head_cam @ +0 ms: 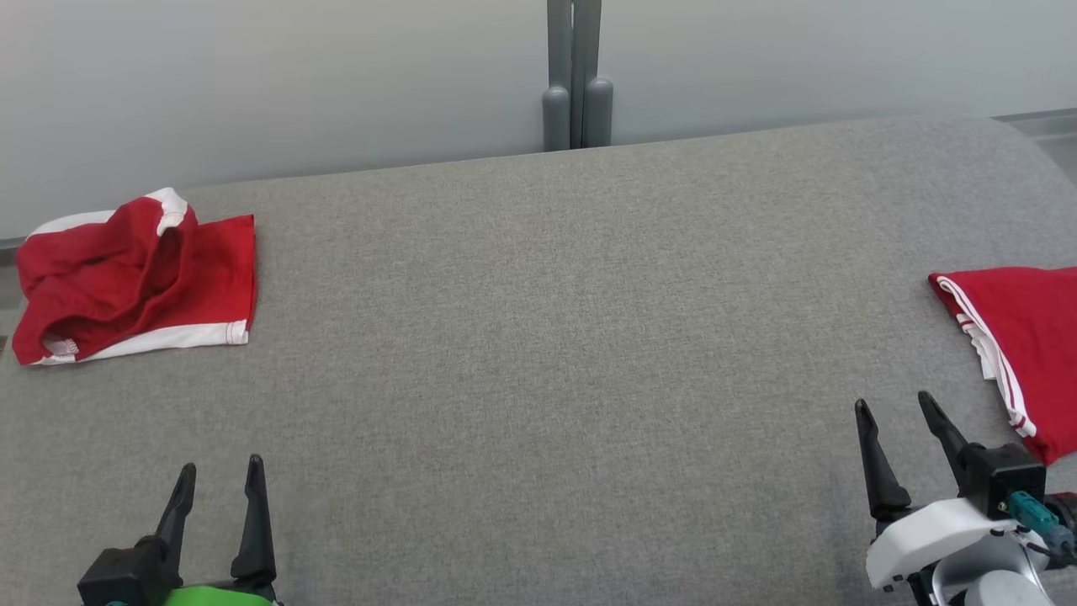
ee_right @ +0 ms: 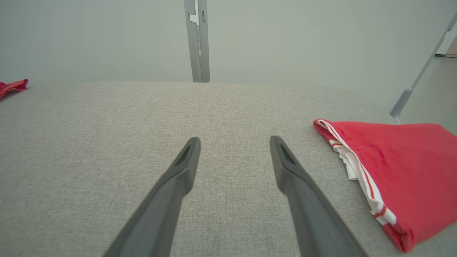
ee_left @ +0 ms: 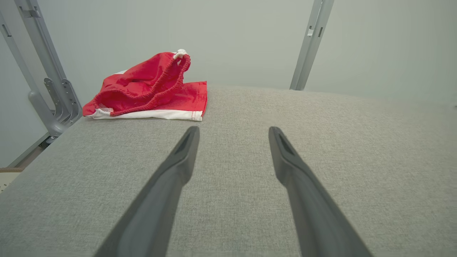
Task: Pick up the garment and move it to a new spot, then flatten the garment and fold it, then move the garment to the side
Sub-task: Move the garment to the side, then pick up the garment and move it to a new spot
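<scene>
head view: the grey cloth-covered surface (head_cam: pixel 538 353) stretches across the view. at about 10 o'clock, near its far-left edge, lies a crumpled garment (head_cam: pixel 135 269) — red shorts with white trim, bunched so the waistband stands up over a flatter leg panel. at 3 o'clock, running off the right edge, sits a folded garment (head_cam: pixel 1022 337), red with white side stripes, its edges straight and its layers stacked. the left tool (head_cam: pixel 221 465) is at 7 o'clock and the right tool (head_cam: pixel 892 402) at 5 o'clock. both have their fingers spread with nothing between them, and neither touches any cloth. a grey post (head_cam: pixel 576 76) rises at 12 o'clock behind the surface.

left wrist view: the left tool (ee_left: pixel 234 130) holds its fingers wide apart over plain grey fabric. the crumpled garment (ee_left: pixel 150 89) is at 11 o'clock, well ahead. its elastic waistband gapes in a loop, with a white drawstring knot on top.

right wrist view: the right tool (ee_right: pixel 234 139), spread and empty, points across the surface. the folded garment (ee_right: pixel 400 167) lies at 3 o'clock, near the right finger, flat, with a white layer peeking along its striped edge. a red sliver of the crumpled garment (ee_right: pixel 12 86) shows at 9 o'clock.

my reading: the folded piece looks finished and set aside, while nothing has begun on the crumpled one — pick-up, move, flattening, folding and the shift to the side are all left.
</scene>
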